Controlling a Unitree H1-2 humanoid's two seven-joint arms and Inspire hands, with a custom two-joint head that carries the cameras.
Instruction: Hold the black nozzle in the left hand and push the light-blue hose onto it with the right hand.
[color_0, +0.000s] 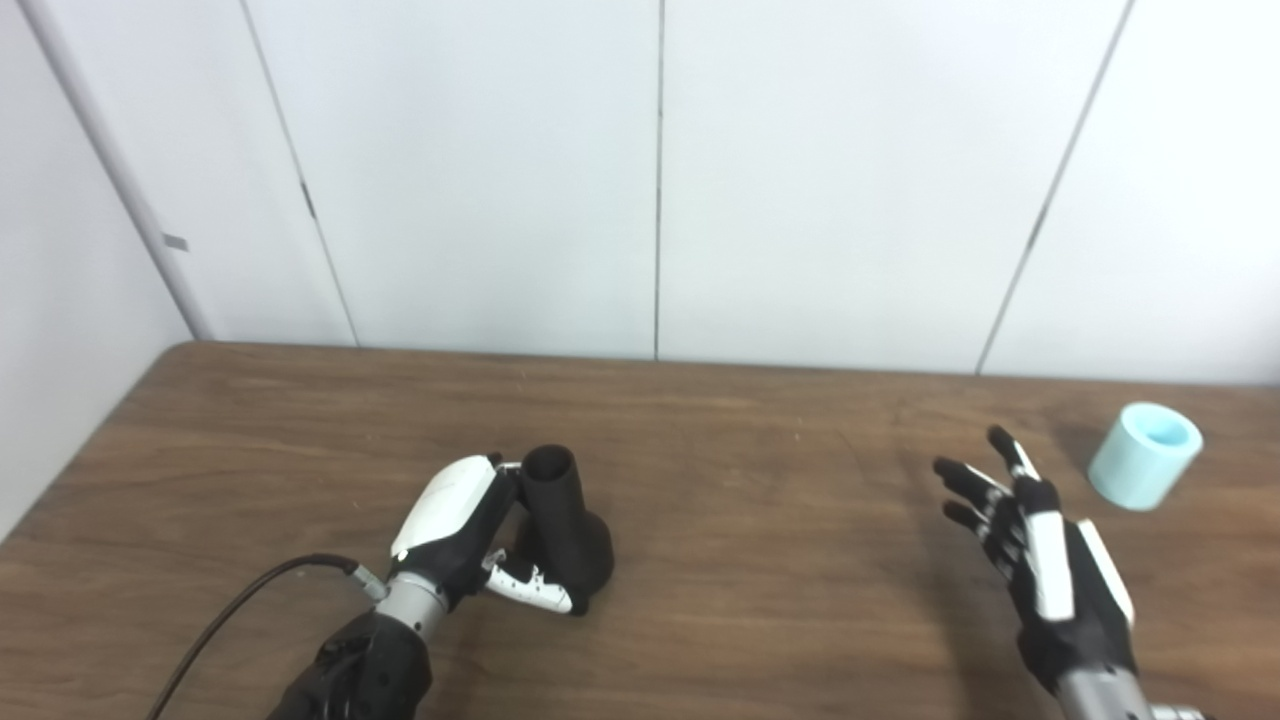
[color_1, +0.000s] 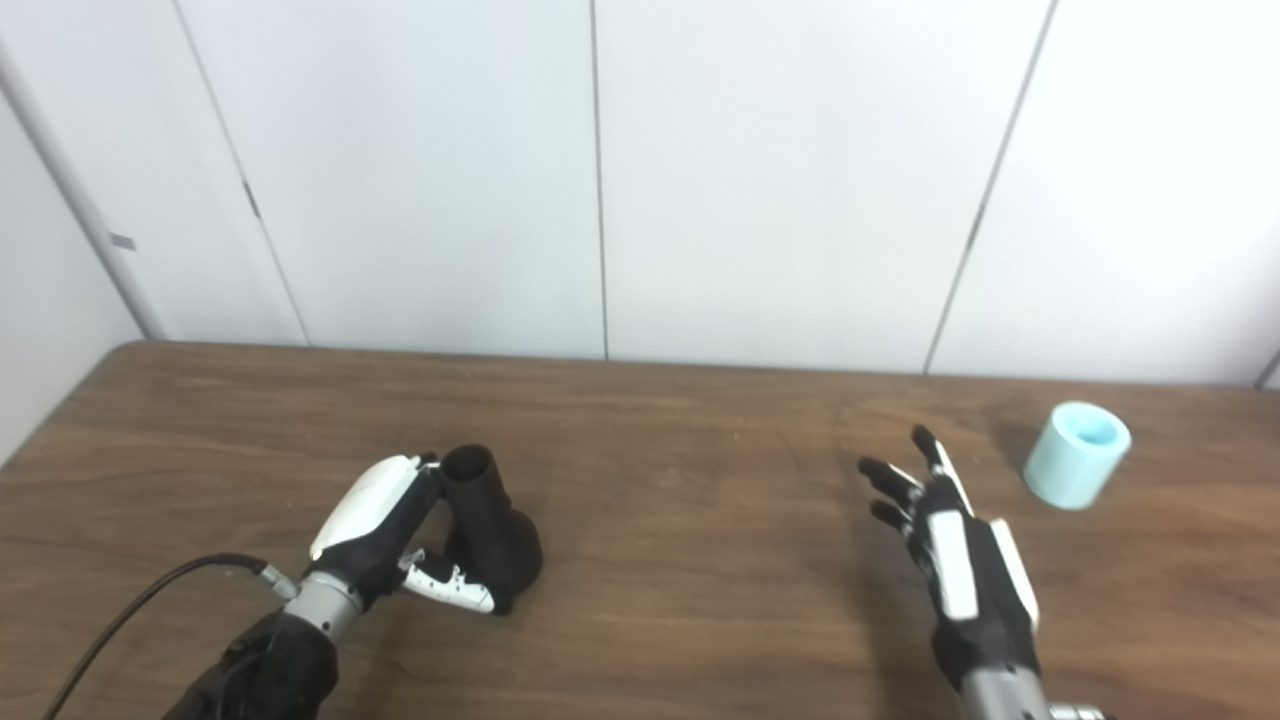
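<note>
The black nozzle (color_0: 562, 520) stands upright on the table (color_0: 760, 450), narrow open neck up, flared base down. My left hand (color_0: 455, 530) is wrapped around it from the left, thumb across the base and fingers behind the neck. The light-blue hose piece (color_0: 1145, 456), a short hollow cylinder, stands upright on the table at the far right. My right hand (color_0: 1040, 545) is open with fingers spread, holding nothing, a short way to the left of and nearer than the hose.
A black cable (color_0: 240, 605) runs from my left wrist toward the lower left edge. White wall panels (color_0: 660, 180) rise behind the table's far edge. Bare wood lies between the two hands.
</note>
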